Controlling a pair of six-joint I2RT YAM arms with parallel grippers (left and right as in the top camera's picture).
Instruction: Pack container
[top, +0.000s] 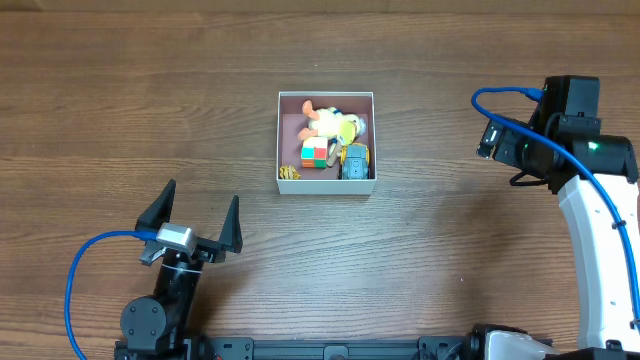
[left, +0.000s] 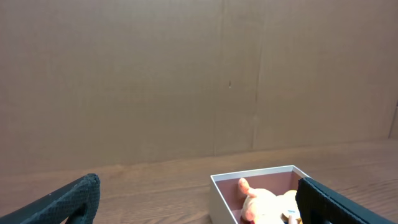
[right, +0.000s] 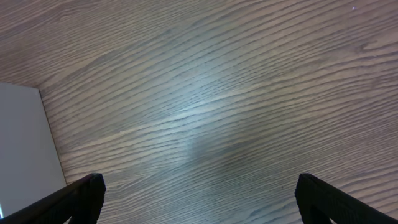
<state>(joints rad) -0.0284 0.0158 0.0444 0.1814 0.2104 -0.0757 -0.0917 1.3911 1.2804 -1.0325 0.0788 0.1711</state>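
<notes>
The container (top: 325, 187) holds plush (top: 325, 122), cube (top: 316, 153) (prob. a car (top: 354, 160) too). Below-left of it, left fingers (top: 162, 205) spread wide; right of it, right fingers (right: 81, 194) apart over desk (top: 450, 250).

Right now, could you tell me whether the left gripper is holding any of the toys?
No, the left gripper is open and empty, well apart from the container that holds the toys.

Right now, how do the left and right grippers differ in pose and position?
The left gripper sits near-left of the container; the right gripper is out to its right. The left gripper points level across the table toward the container; the right gripper points down at it. Both are open and empty.
</notes>
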